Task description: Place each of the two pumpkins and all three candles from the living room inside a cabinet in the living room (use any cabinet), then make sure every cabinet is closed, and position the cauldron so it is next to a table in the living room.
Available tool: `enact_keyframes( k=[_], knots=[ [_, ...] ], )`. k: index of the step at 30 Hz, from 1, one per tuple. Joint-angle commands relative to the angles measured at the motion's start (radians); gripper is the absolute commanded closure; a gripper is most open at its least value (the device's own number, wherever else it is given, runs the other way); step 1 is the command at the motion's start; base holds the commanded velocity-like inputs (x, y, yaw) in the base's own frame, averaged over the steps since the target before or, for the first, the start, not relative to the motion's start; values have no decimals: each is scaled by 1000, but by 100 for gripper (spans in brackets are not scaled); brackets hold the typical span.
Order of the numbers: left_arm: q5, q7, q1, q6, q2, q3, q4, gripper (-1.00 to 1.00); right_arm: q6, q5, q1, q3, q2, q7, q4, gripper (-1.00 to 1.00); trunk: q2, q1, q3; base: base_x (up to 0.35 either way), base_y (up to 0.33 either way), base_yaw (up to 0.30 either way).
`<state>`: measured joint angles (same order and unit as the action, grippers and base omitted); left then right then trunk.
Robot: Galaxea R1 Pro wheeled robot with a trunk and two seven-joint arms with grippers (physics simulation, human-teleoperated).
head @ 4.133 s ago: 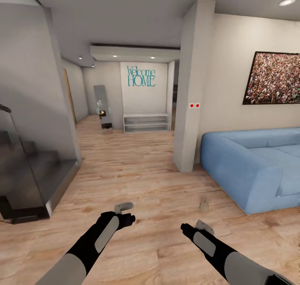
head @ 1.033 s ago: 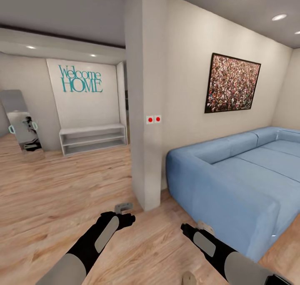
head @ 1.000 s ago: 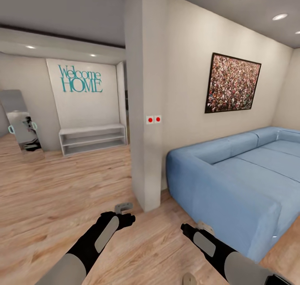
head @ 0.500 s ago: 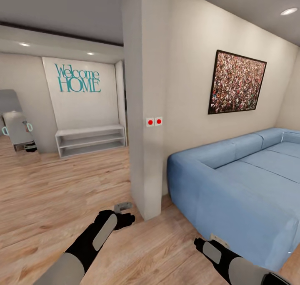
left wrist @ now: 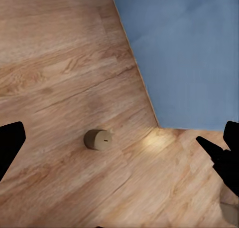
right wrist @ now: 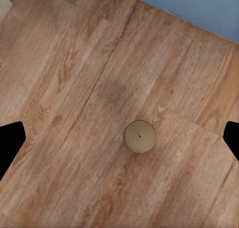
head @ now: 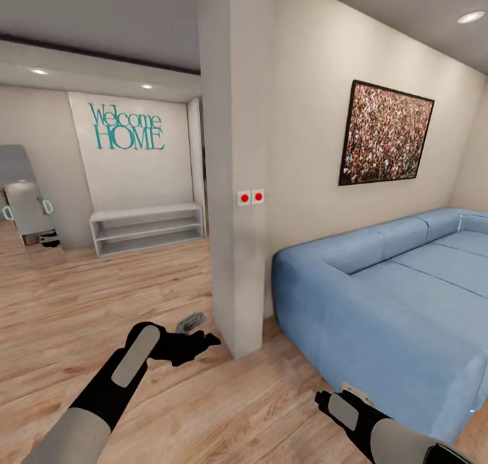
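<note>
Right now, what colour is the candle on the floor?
Tan-beige; the candle shows best in the right wrist view.

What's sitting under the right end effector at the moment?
In the right wrist view, a short tan cylindrical candle stands upright on the light wooden plank floor, below and between the open right end effector's fingers. The candle's underside is hidden.

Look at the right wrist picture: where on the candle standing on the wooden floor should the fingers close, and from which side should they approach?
Grip the candle across its round side wall, coming straight down from above. It stands upright on the floor, its circular top and wick facing the camera, with bare boards all round. The right gripper's fingers are spread wide on either side, so they could probably lower and close on opposite sides.
</note>
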<state>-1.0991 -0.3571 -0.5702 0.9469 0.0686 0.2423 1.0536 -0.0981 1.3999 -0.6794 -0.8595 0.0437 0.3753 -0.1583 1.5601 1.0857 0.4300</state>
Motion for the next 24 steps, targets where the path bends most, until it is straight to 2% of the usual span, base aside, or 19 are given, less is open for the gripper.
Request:
enact_keyframes(
  k=[1, 3, 7, 8, 16, 19, 24],
  knots=[
    [-20, -10, 0, 0, 6, -1, -1, -100, -6, 0, 0, -6, 1, 7, -5, -100, 8, 4, 4, 0, 0, 0],
    [-46, -10, 0, 1, 22, -8, -3, -100, -6, -1, 0, -6, 1, 6, -7, -100, 22, 12, 11, 0, 0, 0],
    [-130, -10, 1, 0, 55, -13, -6, -100, -6, -1, -1, -6, 2, 3, -10, -100, 50, 27, 23, 0, 0, 0],
    [-142, -10, 1, 0, 58, -13, -7, -100, -6, -1, -1, -6, 2, 2, -10, -100, 57, 31, 26, 0, 0, 0],
    [-178, -3, 1, 1, 66, -12, -7, -100, -31, -1, -1, -6, 2, 9, -7, -100, 113, 61, 51, 0, 0, 0],
    [-203, 27, 1, 3, 67, -12, -7, -100, -50, -1, 0, -6, 2, 13, -3, -100, 134, 73, 61, 0, 0, 0],
    [-224, 98, 1, 38, 72, -13, -7, -100, -48, -1, 0, -7, 2, 13, -1, -100, 169, 92, 76, 0, 0, 0]
  ],
)
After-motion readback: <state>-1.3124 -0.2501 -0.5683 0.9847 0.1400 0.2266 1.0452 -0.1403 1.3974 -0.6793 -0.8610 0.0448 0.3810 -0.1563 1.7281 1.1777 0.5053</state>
